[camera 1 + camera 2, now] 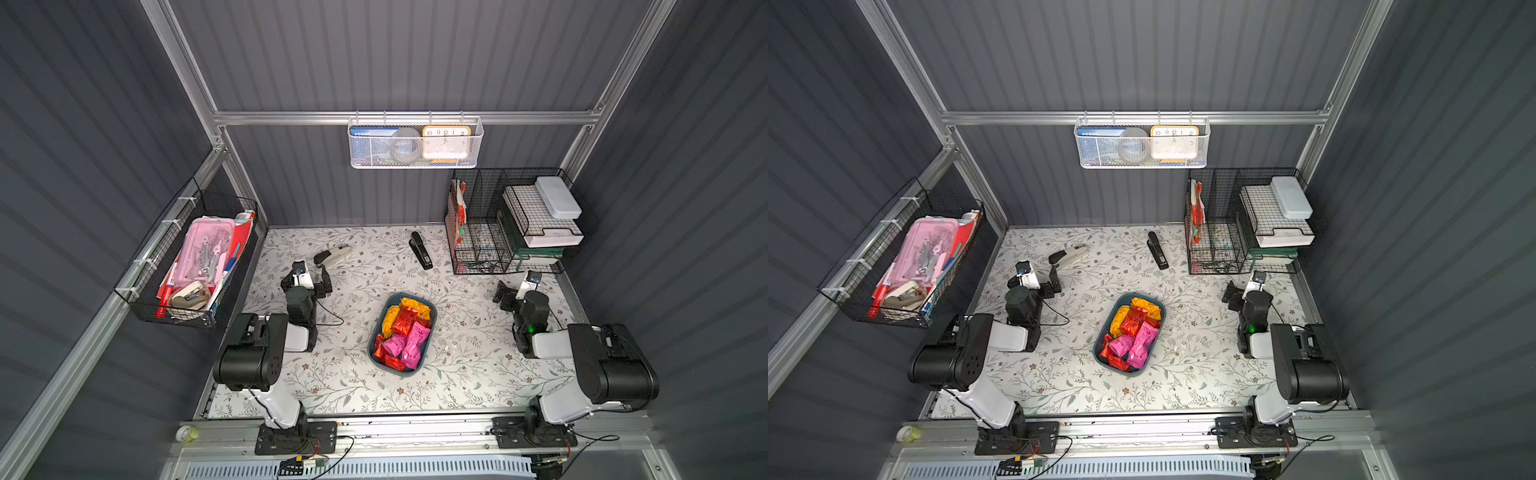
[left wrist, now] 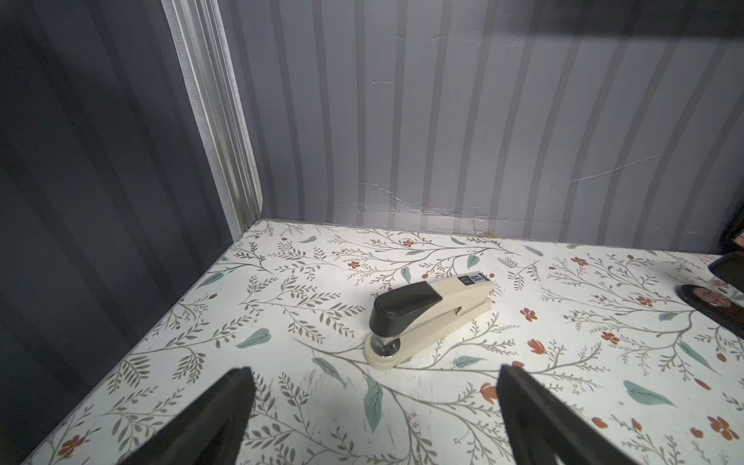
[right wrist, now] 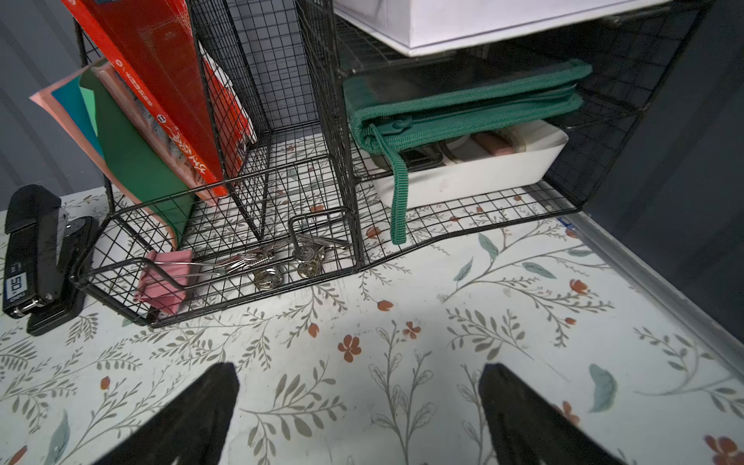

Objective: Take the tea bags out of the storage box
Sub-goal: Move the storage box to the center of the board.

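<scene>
The tea bags (image 1: 405,332) are seen heaped in the storage box (image 1: 405,373), which is set on the flowered table (image 1: 353,395) between the two grippers and well apart from both: to the right of the left gripper (image 2: 374,374) and to the left of the right gripper (image 3: 358,368), nearer the arms' bases than either. Both grippers are held low over the table with jaws spread wide and nothing gripped. Just ahead of the left gripper a beige stapler (image 2: 426,318) is laid on its base, black head toward the fingers. Ahead of the right gripper a black wire organiser (image 3: 350,169) is stood against the back corner, a pink binder clip (image 3: 161,277) in its front tray, a green zip pouch (image 3: 463,104) on its lower shelf; a black stapler (image 3: 36,257) is laid just to the organiser's left. A thin black cable (image 1: 340,319) is trailed over the table between the left arm and the box. The sachets are of crinkled, shiny foil: orange-yellow ones are packed at the end farther from the bases, red in the middle and at the near left corner, magenta pink at the near end.
</scene>
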Robot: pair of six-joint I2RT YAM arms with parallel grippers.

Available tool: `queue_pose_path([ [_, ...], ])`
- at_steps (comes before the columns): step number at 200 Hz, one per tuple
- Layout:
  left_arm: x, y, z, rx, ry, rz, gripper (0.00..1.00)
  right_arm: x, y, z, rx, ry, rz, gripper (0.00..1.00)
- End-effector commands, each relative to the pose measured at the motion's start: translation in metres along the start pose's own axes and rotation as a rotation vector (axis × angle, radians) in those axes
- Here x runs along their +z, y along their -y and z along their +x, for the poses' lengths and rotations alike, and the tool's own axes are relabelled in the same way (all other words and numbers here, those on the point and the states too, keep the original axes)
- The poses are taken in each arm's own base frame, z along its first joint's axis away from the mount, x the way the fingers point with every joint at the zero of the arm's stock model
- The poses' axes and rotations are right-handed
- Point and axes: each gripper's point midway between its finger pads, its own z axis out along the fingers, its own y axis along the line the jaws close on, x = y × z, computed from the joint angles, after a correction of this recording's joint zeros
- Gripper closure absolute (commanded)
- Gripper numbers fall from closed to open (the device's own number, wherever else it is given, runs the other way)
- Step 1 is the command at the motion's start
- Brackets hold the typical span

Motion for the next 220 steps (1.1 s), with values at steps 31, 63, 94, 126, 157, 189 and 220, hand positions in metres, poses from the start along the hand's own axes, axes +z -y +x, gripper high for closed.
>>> queue_pose_path([
  [31, 0.001, 0.002, -0.004, 0.01, 0.008, 0.002, 0.01, 0.002, -0.005, -0.001, -0.01, -0.005, -0.021, 0.01],
  [63, 0.001, 0.001, -0.003, 0.01, 0.007, 0.0, 0.01, 0.002, -0.005, -0.001, -0.008, -0.004, -0.019, 0.01],
  [94, 0.001, 0.002, -0.005, 0.008, 0.011, 0.008, 0.01, 0.001, -0.004, -0.001, -0.002, 0.001, -0.017, 0.01],
  [126, -0.001, 0.0, -0.021, 0.005, 0.028, -0.003, 0.01, -0.022, -0.015, -0.018, -0.028, 0.08, -0.093, 0.05],
  [157, -0.002, -0.003, -0.061, -0.026, 0.002, -0.018, 0.01, -0.058, 0.01, -0.054, 0.142, 0.105, 0.043, 0.01],
  [189, -0.003, 0.013, -0.102, -0.159, -0.028, 0.081, 0.01, -0.082, 0.014, -0.066, 0.293, -0.04, 0.076, 0.01],
  [220, -0.011, 0.048, -0.119, -0.231, -0.123, 0.276, 0.01, -0.1, -0.025, -0.06, 0.415, -0.207, -0.116, 0.07],
])
